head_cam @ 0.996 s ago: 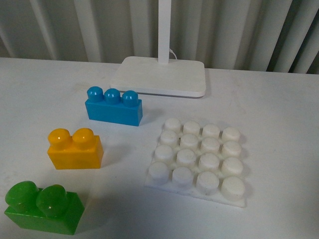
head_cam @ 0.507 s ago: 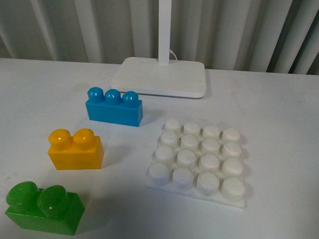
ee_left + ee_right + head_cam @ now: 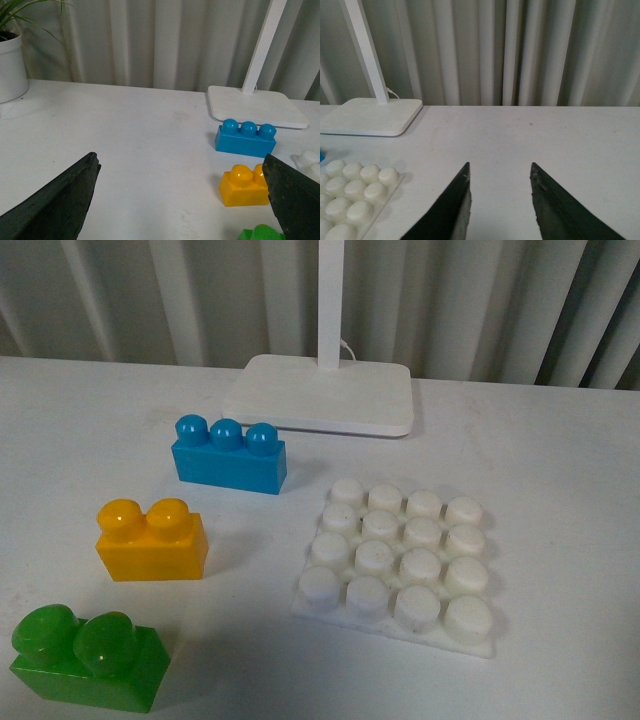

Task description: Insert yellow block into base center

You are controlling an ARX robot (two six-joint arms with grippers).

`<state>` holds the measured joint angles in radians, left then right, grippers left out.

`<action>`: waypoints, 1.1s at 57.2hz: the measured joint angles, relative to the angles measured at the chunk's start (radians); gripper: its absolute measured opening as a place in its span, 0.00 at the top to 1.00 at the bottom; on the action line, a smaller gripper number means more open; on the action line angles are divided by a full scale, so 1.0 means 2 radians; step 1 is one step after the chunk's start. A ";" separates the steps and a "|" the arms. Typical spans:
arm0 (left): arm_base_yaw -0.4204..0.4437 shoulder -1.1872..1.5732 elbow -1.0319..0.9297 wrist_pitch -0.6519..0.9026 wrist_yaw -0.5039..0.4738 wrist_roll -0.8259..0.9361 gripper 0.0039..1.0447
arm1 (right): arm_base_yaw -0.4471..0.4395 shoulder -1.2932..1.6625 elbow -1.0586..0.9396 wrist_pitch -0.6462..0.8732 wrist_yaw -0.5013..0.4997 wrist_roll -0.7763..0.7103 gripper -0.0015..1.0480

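Observation:
The yellow block stands upright on the white table, left of the base, a white studded plate with nothing on it. In the left wrist view the yellow block lies ahead, close to one finger of my left gripper, which is open wide and empty. My right gripper is partly open and empty over bare table, with the base off to one side. Neither arm shows in the front view.
A blue three-stud brick sits behind the yellow block and a green brick in front of it. A white lamp foot with a pole stands at the back. A potted plant is at the far side in the left wrist view.

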<state>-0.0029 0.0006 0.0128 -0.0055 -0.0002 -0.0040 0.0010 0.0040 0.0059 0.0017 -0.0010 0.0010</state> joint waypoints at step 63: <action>-0.062 0.715 0.461 -0.196 0.174 0.599 0.06 | 0.000 0.000 0.000 0.000 0.000 0.000 0.09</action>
<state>-0.1265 1.4300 0.9348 -0.3973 0.3477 1.1938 0.0010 0.0040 0.0059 0.0017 -0.0010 0.0013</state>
